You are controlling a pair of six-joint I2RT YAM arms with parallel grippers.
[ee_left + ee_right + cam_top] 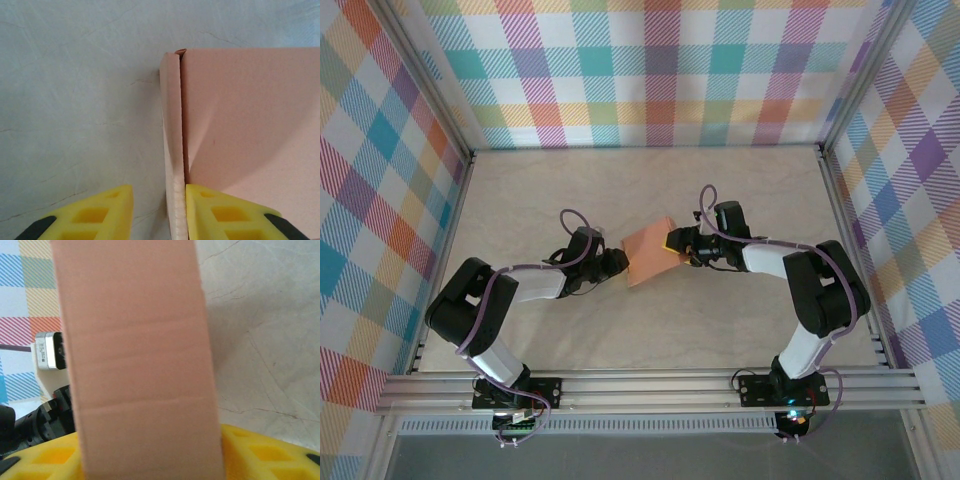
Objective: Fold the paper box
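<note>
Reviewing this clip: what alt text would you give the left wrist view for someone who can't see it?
A narrow flap of the orange paper box stands on edge between the two yellow fingers of the left gripper, close against the one at picture right with a gap to the other. The box's broad panel spreads rightward over a pale marbled table.

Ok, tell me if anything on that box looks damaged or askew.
The paper box sits at an angle between the left tool and the right tool. Its side flap bows off the main panel, a dark gap between them, and the flap's edge looks crinkled near the left tool. Nothing else stands out.
</note>
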